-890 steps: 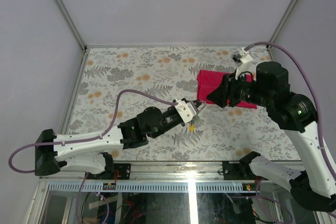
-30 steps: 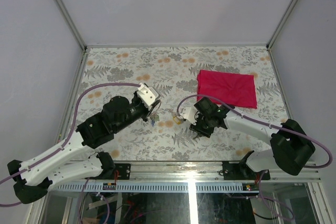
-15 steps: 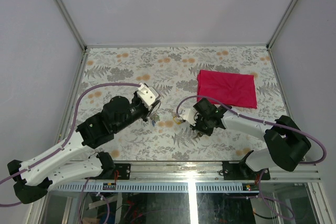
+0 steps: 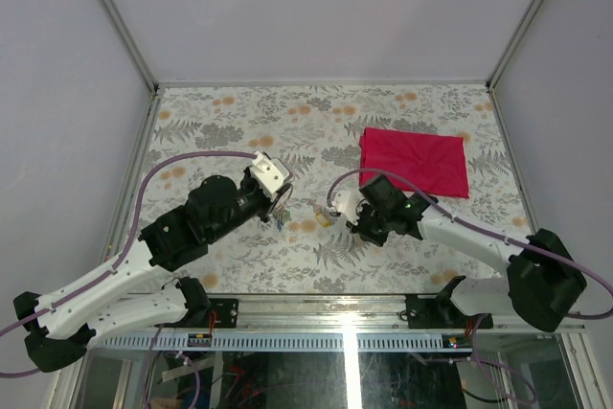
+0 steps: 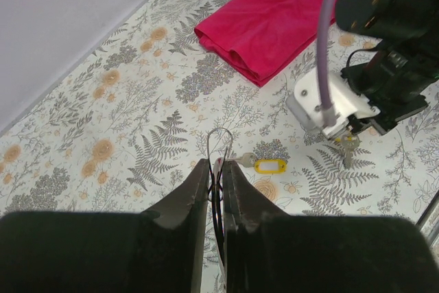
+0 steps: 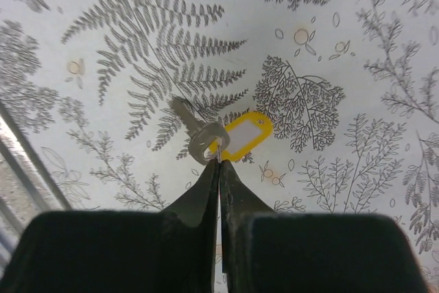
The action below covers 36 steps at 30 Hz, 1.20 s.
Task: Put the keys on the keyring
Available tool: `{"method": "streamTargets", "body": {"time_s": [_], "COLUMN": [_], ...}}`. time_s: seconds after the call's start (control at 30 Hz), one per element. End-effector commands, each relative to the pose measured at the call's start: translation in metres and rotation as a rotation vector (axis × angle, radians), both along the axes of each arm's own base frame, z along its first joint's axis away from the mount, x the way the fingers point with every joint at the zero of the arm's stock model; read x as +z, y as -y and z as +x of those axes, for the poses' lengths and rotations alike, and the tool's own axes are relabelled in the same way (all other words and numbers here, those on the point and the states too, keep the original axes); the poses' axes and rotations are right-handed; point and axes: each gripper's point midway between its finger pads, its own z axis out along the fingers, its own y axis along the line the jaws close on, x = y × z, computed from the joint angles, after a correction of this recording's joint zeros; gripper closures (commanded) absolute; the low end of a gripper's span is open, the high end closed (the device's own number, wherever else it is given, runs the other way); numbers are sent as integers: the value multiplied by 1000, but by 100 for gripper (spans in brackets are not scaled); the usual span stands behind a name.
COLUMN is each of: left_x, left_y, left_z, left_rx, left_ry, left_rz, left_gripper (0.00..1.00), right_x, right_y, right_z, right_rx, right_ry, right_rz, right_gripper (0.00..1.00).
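My left gripper is shut on the thin silver keyring, whose loop sticks out past the fingertips above the table. In the top view the left gripper is left of centre, with something small and blue hanging under it. My right gripper is shut on the little wire loop of a silver key with a yellow tag. In the top view the right gripper is right of centre. A second yellow-tagged key lies on the table between the grippers.
A folded red cloth lies at the back right; it also shows in the left wrist view. The table has a floral cover. White walls and a metal frame bound it. The right arm's purple cable hangs near the left gripper.
Over the last second the right forearm has swung outward to the right while its gripper stays near the centre, slightly higher with the key. The left arm has not moved.
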Motion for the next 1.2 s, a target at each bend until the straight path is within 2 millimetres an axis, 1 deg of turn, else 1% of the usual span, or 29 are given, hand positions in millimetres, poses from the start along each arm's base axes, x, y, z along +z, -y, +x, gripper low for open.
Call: {"method": "streamTargets", "body": {"time_s": [0.0, 0.17, 0.37, 0.6, 0.73, 0.8, 0.87, 0.9, 1.03, 1.17], "left_x": [34, 38, 40, 40, 40, 39, 39, 38, 41, 41], "left_y": [-2, 0, 12, 19, 20, 21, 22, 23, 25, 25], "left_z": [1, -2, -7, -10, -10, -11, -11, -12, -13, -14], "left_rx": [18, 3, -51, -86, -92, -97, -105, -110, -119, -127], "left_ry": [42, 36, 25, 19, 16, 12, 8, 4, 3, 0], "left_rz": [-94, -120, -147, -154, -152, -148, -141, -137, -142, -143], "left_gripper": [100, 100, 100, 100, 100, 100, 100, 100, 100, 100], "right_x": [51, 99, 153, 213, 256, 268, 276, 280, 285, 294], "right_y": [-24, -33, -47, -74, -89, -97, -109, -113, -126, -134], "right_z": [5, 4, 10, 3, 5, 4, -1, -1, -2, -3], "right_rx": [-2, 23, -17, 32, 12, 32, 75, 80, 110, 122], "right_ry": [65, 169, 288, 405, 404, 409, 431, 456, 522, 588], "right_rz": [190, 340, 533, 772, 910, 947, 972, 975, 960, 969], "right_gripper": [100, 100, 100, 100, 100, 100, 100, 100, 100, 100]}}
